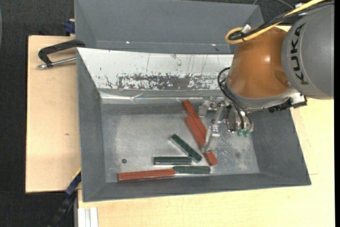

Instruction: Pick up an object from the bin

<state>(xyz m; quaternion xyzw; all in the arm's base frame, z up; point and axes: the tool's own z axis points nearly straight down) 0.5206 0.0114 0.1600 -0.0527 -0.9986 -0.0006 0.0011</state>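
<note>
While the gripper (213,133) hangs just beside the long red flat stick (194,120), at the right of the grey metal bin (143,130), nothing seems lifted yet; whether it is open or closed cannot be told.

In the bin (89,130), sticks (186,148) lie heaped near the front wall, the longest one (146,174) frontmost and leftmost.

Grey metal bin (87,130) (back wall flecked with dark scratches); orange-red flat sticks (146,174); dark green flat sticks (171,160); glossy orange wrist cover (255,69).
</note>
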